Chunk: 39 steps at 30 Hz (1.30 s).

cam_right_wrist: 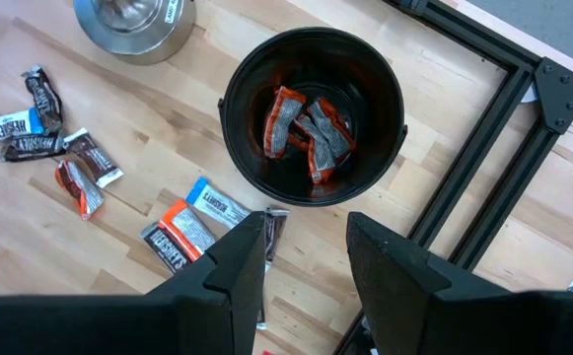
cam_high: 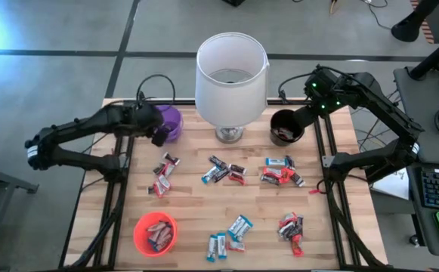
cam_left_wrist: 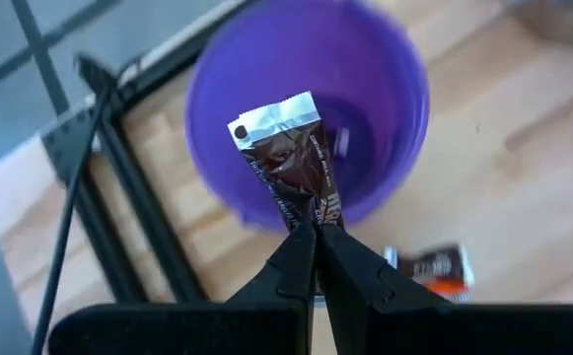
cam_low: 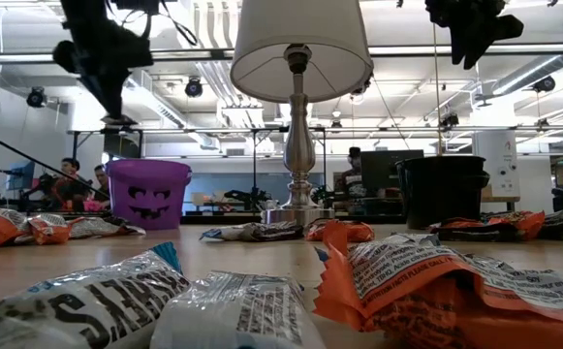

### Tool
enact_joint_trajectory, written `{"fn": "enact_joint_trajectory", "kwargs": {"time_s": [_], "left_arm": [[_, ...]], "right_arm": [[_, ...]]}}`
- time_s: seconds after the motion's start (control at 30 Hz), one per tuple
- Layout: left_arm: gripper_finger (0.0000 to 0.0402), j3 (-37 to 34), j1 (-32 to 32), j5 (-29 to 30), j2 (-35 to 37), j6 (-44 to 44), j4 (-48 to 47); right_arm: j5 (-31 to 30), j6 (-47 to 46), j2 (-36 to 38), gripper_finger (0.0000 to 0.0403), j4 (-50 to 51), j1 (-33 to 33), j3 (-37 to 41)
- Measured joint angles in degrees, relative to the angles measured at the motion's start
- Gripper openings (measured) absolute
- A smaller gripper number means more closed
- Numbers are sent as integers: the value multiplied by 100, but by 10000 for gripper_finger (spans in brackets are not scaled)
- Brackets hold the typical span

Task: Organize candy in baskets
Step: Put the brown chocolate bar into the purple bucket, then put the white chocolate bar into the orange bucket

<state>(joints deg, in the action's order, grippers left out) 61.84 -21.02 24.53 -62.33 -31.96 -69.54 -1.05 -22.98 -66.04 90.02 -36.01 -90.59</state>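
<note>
Candy litters the wooden table; left hand pinches a brown bar, right hand spread.

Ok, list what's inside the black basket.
The black basket holds a few orange-wrapped candy bars on its floor. Anything beneath them is covered. The open right gripper hovers above it, empty.

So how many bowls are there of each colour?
Purple bowl: 1
Black bowl: 1
Orange bowl: 1
Total: 3 bowls
</note>
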Motion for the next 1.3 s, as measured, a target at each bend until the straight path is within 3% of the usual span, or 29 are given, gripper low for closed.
{"fn": "enact_joint_trajectory", "kwargs": {"time_s": [0.17,0.37,0.47,0.87,1.03,1.17,1.3], "left_arm": [[0,0,-444,3,-53,871,869],[0,0,-625,-17,-225,1341,1016],[4,0,-664,-302,-325,1539,1015],[79,-2,-702,-415,-548,1958,1005],[83,-2,-688,-506,-372,1809,970],[78,-2,-676,-1123,-63,2013,946],[77,0,-677,-1326,269,2095,896]], "right_arm": [[-1,0,-2,137,0,0,0],[1,0,-7,137,0,0,0],[1,-134,-7,137,0,0,0],[36,-364,-7,137,0,0,-1],[915,-365,-7,137,0,0,0],[1835,-365,-7,137,-7,52,-1],[2341,-456,-7,137,-27,261,0]]}}
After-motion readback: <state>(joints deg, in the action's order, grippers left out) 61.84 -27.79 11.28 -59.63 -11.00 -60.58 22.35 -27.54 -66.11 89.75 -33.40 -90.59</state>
